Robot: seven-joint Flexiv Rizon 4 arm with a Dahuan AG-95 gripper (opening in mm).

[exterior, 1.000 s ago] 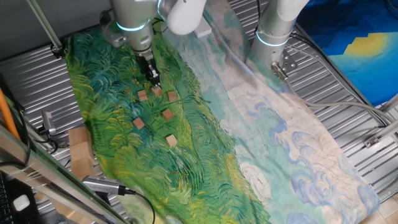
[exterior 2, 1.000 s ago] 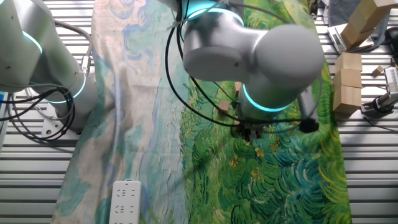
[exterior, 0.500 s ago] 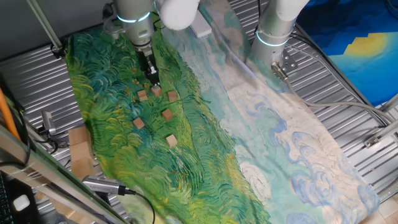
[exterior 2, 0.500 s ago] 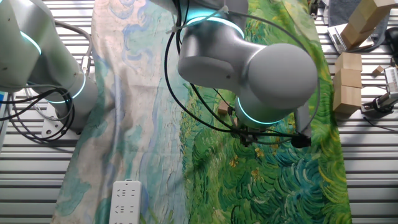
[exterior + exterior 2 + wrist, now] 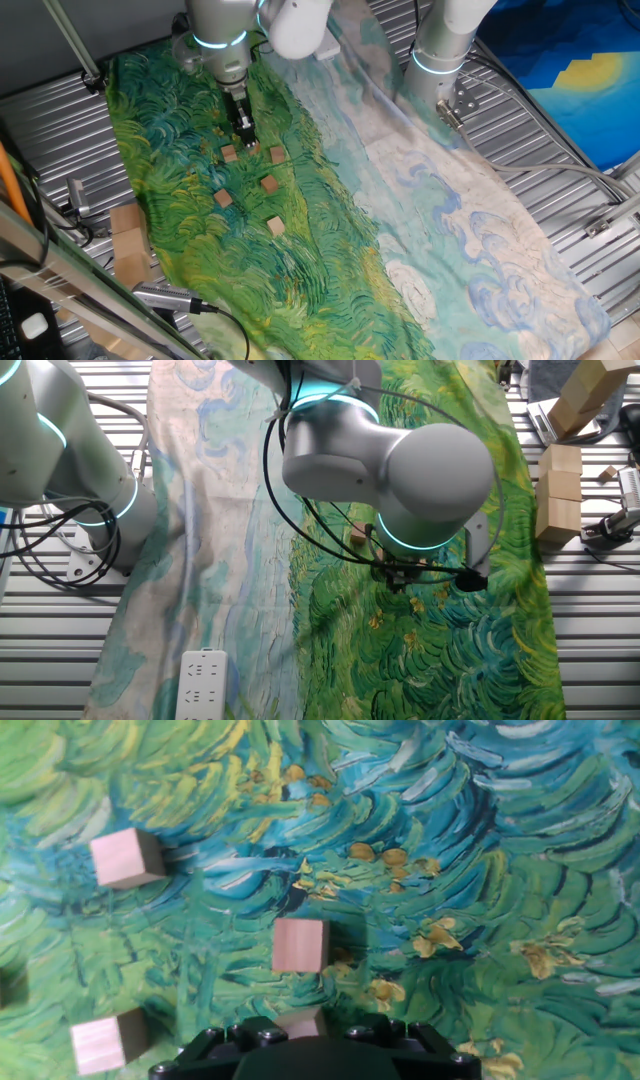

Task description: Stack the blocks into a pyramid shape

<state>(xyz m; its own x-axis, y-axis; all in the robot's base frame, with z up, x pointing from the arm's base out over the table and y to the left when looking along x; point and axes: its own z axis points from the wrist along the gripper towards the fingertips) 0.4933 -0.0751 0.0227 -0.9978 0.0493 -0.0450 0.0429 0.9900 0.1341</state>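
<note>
Gripper: the gripper [image 5: 247,140] hung low over the cloth [image 5: 170,130], fingers pointing down; its body filled the bottom edge of the hand view, and whether the jaws stood open or closed could not be told, nor whether they held anything.
Blocks: six cubes lay on the cloth, one of them at the fingertips, none stacked. In the one fixed view, one block [image 5: 229,153] sat just beside the fingertips, another [image 5: 276,155] just past them on the other side, and three more [image 5: 270,184] [image 5: 222,199] [image 5: 276,227] were spread further out toward the camera.
Hand view: one cube [image 5: 300,945] lay just ahead of the fingers, a second [image 5: 301,1021] peeked out right at the gripper's body, a third [image 5: 126,857] well off up-left, a fourth [image 5: 105,1042] low to the left.
Handling: likely light, stiff and not fragile; smooth wooden faces could slip a little, so a square pinch on two opposite flat sides, mid-height, looked safest.
Shapes and materials: plain pale wood, sharp-edged cubes with flat faces that should stack cleanly. The cloth was soft, printed in swirling green and blue brushstrokes, and slightly wrinkled, so a block might rock on it.
Other fixed view: the arm [image 5: 400,460] hid nearly everything; little more than one block [image 5: 358,534] showed.
</note>
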